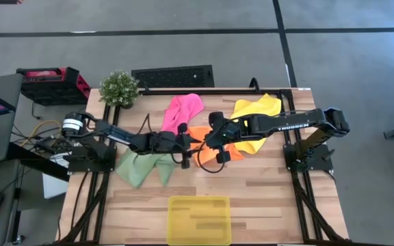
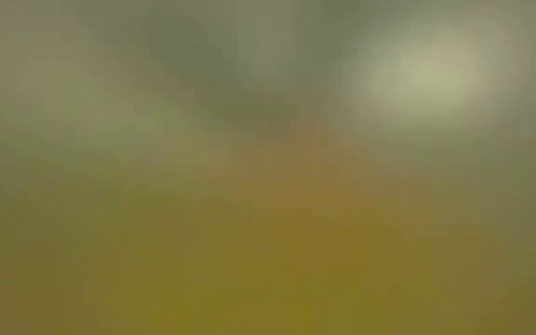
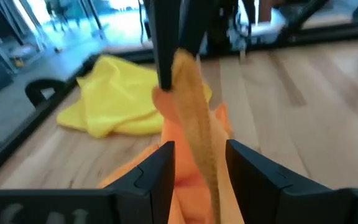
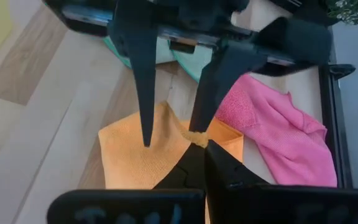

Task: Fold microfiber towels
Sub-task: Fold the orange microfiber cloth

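Note:
The orange towel (image 1: 198, 132) lies mid-table, with one corner raised in a narrow ridge (image 3: 197, 124). My right gripper (image 4: 201, 148), reaching in from the table's right, is shut on that corner. My left gripper (image 3: 201, 163) comes from the left and is open. Its fingers stand on either side of the raised ridge, just below the right gripper's fingers (image 3: 165, 56). The pink towel (image 1: 182, 112) lies crumpled behind them, the yellow towel (image 1: 256, 115) at the far right, and the pale green towel (image 1: 144, 168) near the left arm. My right gripper pinches the orange towel's raised corner (image 4: 195, 136) between its two fingers, slanting down from the table's right. The cloth hangs from the corner in a drawn-up ridge, and the rest (image 4: 132, 163) lies on the table. Whether my left gripper's fingers (image 4: 146, 134) touch the cloth, I cannot tell.
A translucent yellow tray (image 1: 198, 220) sits at the table's near edge. A potted plant (image 1: 120, 87) stands at the far left corner. Bare wood shows between the towels and the tray. The low view is only a blur.

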Controlling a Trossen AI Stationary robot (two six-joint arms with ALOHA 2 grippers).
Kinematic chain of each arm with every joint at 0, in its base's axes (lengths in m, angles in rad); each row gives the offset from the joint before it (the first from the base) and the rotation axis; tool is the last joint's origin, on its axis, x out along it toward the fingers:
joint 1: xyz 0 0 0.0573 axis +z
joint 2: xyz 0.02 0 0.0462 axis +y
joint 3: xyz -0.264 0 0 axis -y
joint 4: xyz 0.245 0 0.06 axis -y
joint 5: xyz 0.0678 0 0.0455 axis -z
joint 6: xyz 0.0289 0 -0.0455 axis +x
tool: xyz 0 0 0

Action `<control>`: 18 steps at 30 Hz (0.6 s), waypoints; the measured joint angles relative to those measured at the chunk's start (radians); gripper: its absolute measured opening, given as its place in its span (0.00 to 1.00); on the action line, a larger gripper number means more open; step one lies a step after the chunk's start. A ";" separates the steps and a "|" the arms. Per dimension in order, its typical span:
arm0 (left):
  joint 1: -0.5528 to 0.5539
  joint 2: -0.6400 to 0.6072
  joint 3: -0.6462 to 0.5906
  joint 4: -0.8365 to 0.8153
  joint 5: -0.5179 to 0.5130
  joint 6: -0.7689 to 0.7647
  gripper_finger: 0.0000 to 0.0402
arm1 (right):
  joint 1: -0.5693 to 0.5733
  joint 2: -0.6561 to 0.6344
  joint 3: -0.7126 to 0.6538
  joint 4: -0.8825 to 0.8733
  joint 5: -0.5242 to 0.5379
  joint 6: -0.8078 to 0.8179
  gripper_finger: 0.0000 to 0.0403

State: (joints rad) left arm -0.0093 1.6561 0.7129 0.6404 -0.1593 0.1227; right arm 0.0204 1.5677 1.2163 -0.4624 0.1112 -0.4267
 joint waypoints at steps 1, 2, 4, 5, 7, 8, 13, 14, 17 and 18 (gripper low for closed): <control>0.000 -0.001 0.014 -0.045 -0.002 -0.001 0.34 | 0.001 0.000 0.000 -0.002 0.000 0.000 0.03; 0.000 -0.001 0.032 -0.087 -0.002 0.000 0.34 | 0.001 0.000 0.000 -0.002 0.001 0.000 0.02; 0.000 -0.002 0.055 -0.172 -0.002 0.002 0.34 | 0.001 -0.003 0.000 -0.009 0.007 -0.005 0.02; 0.000 -0.002 0.063 -0.212 -0.003 0.002 0.34 | 0.001 -0.007 0.000 -0.009 0.012 -0.015 0.02; 0.000 -0.001 0.076 -0.261 -0.004 0.001 0.34 | 0.005 -0.019 0.001 -0.010 0.028 -0.021 0.03; 0.000 -0.001 0.082 -0.271 -0.004 0.001 0.34 | 0.006 -0.026 0.004 -0.016 0.029 -0.024 0.03; 0.000 -0.001 0.093 -0.294 -0.009 0.014 0.31 | 0.006 -0.060 0.030 -0.027 0.029 -0.026 0.02; 0.000 -0.001 0.097 -0.294 -0.010 0.023 0.28 | 0.006 -0.066 0.033 -0.035 0.029 -0.026 0.02; 0.000 -0.001 0.109 -0.302 -0.010 0.053 0.15 | 0.006 -0.084 0.035 -0.045 0.029 -0.026 0.02; 0.000 -0.002 0.116 -0.312 -0.015 0.069 0.09 | 0.006 -0.089 0.036 -0.049 0.029 -0.026 0.02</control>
State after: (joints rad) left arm -0.0093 1.6545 0.8292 0.3283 -0.1739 0.1921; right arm 0.0261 1.4782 1.2520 -0.5113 0.1406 -0.4530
